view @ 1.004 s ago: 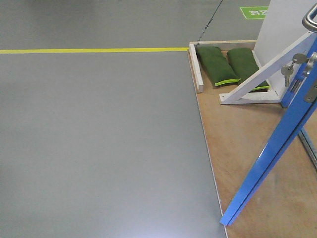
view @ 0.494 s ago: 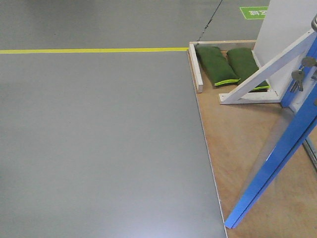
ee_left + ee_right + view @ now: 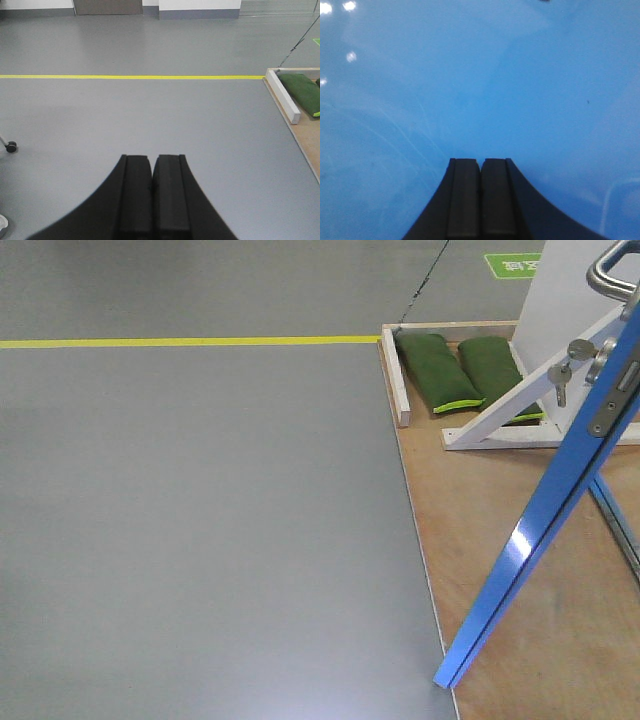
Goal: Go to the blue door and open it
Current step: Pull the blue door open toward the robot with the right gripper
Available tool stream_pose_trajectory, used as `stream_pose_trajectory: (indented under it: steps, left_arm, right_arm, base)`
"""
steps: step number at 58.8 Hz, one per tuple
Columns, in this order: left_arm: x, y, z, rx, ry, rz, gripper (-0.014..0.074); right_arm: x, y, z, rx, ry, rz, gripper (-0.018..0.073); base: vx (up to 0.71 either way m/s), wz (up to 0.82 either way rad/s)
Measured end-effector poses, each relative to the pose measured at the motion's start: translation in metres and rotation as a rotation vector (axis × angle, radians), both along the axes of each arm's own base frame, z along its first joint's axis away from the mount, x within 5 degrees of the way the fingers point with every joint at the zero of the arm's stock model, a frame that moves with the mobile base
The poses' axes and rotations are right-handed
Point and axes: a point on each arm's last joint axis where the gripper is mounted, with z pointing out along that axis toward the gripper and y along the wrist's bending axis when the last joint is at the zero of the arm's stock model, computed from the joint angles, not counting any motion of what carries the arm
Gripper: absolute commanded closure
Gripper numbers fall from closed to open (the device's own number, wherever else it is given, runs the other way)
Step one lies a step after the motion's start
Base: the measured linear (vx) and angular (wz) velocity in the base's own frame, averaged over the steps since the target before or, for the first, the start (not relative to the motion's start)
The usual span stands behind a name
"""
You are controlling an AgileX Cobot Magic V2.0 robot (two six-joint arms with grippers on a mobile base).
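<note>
- Blue door: standing ajar, 4 o'clock in front view, over wooden platform.
- Left fingers: pressed together, empty, above grey floor.
- Right fingers: pressed together, facing door face.

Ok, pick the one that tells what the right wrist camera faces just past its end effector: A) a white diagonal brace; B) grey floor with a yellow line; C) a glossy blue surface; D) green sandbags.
C: beyond the closed right end effector, the right wrist view shows nothing but the glossy blue door, with light glints on it.
</note>
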Motion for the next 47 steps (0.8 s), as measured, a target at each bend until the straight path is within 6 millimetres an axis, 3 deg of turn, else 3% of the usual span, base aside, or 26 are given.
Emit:
stream_pose_trajectory:
  steps: [47]
  left_arm:
    - [0.0000, 0.0000, 0.0000, 0.000, 0.000, 0.000, 0.0524]
  right_arm:
    - [-0.0012, 0.0051, -0.0040, -0.008, 0.044, 0.042, 0.0551]
  base:
    - [0.00, 0.00]
